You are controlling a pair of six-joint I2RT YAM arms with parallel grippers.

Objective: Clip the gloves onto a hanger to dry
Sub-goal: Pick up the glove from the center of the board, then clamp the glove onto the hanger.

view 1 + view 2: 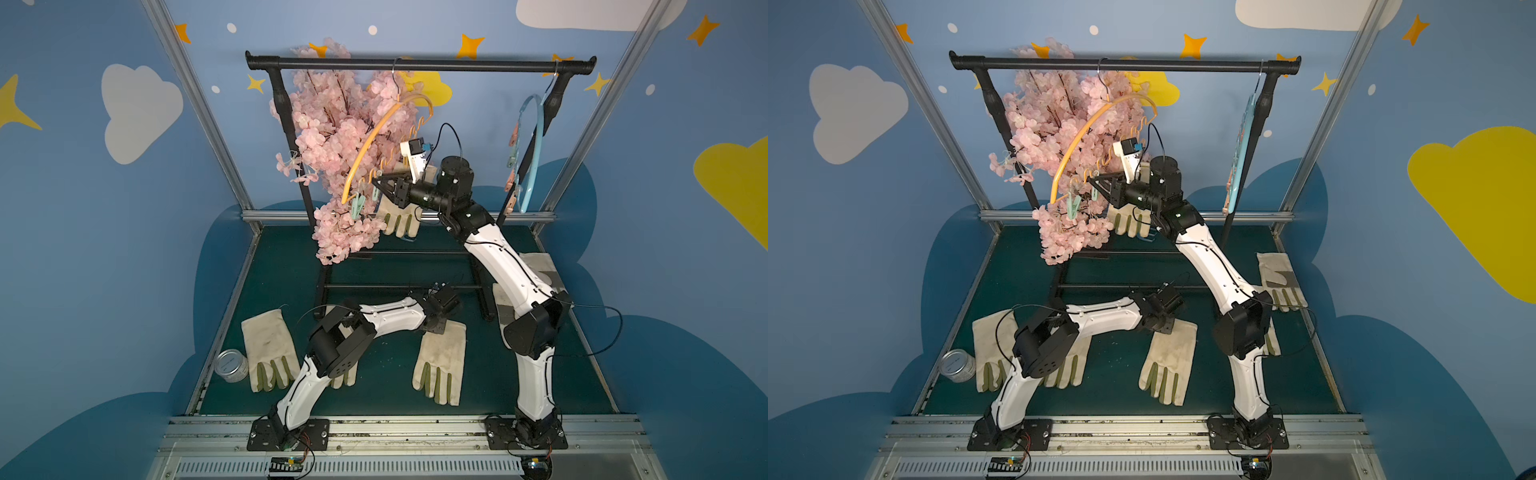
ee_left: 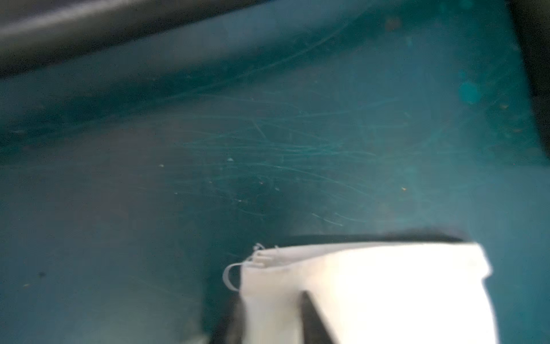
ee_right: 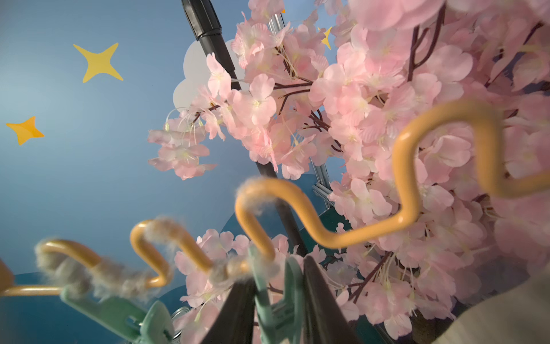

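Cream canvas work glove (image 1: 440,365) flat on green tabletop (image 1: 374,374), left gripper (image 1: 435,327) closing on its cuff. Right gripper (image 1: 376,181) grasps mint plastic peg (image 3: 262,295) on orange wavy hanger (image 3: 327,239).

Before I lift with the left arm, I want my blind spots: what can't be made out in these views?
Left gripper: its wrist hides it in both top views; left wrist view is blurred and overexposed; hold on glove cuff unclear.
Hanging glove: right arm covers most of its cuff in both top views.
Green clip in the right gripper: mouth cut off at the right wrist view's edge.
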